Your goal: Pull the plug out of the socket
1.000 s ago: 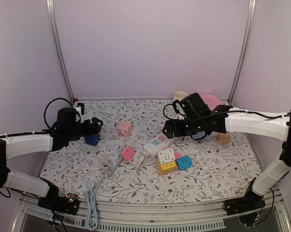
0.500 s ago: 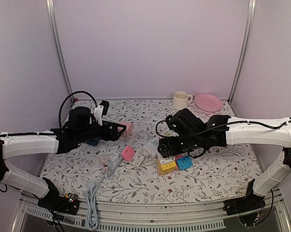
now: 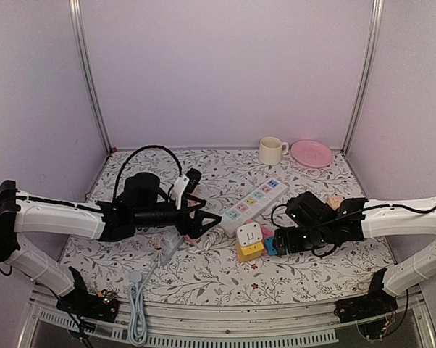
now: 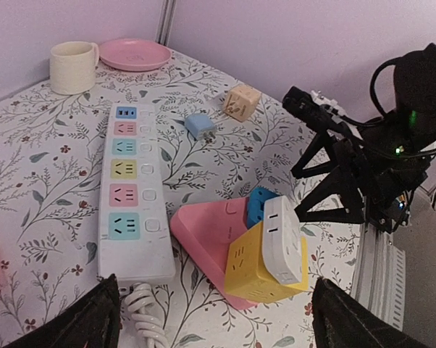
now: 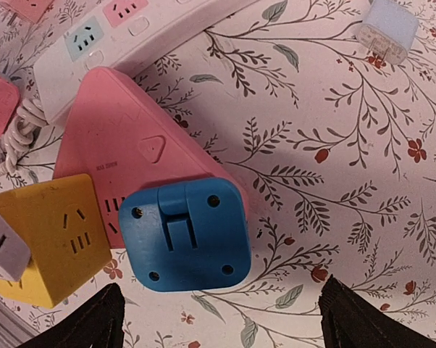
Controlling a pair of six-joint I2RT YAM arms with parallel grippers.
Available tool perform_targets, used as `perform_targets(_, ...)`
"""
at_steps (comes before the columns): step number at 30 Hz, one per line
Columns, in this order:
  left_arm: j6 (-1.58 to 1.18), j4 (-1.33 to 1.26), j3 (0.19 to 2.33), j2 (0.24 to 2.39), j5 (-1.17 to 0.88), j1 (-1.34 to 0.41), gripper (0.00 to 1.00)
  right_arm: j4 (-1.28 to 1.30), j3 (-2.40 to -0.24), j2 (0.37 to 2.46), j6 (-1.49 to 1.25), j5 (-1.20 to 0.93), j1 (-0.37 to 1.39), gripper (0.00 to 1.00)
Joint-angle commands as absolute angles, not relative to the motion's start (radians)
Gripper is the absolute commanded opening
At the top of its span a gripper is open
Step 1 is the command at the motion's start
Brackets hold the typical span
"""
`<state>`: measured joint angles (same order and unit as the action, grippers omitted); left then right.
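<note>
A blue plug (image 5: 185, 235) sits at the edge of a pink triangular socket (image 5: 124, 152) lying flat on the floral table. Beside it, a yellow cube socket (image 4: 258, 268) carries a white plug (image 4: 283, 239). My right gripper (image 5: 221, 322) hovers open just off the blue plug (image 3: 271, 247), with its fingers on either side and touching nothing. From the left, my left gripper (image 4: 221, 326) faces the cluster, open and empty, a short way from the pink socket (image 4: 211, 232). In the top view the left gripper (image 3: 203, 217) and right gripper (image 3: 277, 243) flank the yellow cube (image 3: 250, 249).
A long white power strip (image 3: 256, 199) with coloured outlets lies behind the cluster, its coiled cord by the left gripper. A cup (image 3: 272, 150) and pink plate (image 3: 312, 153) stand at the back. A light-blue adapter (image 5: 388, 29) and a tan cube (image 4: 241, 101) lie at the right. A grey cable (image 3: 136, 290) runs off the front.
My left arm has swung right from the table's left side to the middle. My right arm has drawn back right and lower, uncovering the power strip, and now faces the blue plug.
</note>
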<state>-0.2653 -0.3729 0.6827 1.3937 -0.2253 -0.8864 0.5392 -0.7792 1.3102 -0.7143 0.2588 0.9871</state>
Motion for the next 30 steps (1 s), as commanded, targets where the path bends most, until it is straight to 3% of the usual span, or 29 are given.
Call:
perform_targets(1, -0.229, -0.509, 0.636, 1.421, -0.263, -0.938, 0.91, 0.381, -0.718, 1.329, -0.666, 0.235, 0.981, 0.94)
perform_targets(14, -0.185, -0.632, 0.621, 1.568, -0.218, -1.040, 0.81, 0.186, -0.713, 1.506, -0.556, 0.231, 0.979, 0.80)
perform_targets(22, -0.149, -0.685, 0.644, 1.656, -0.225, -1.067, 0.76, 0.186, -0.722, 1.515, -0.550, 0.232, 0.979, 0.61)
perform_targets(30, -0.132, -0.703, 0.708, 1.763, -0.227, -1.080, 0.81, 0.190, -0.743, 1.505, -0.552, 0.199, 0.954, 0.43)
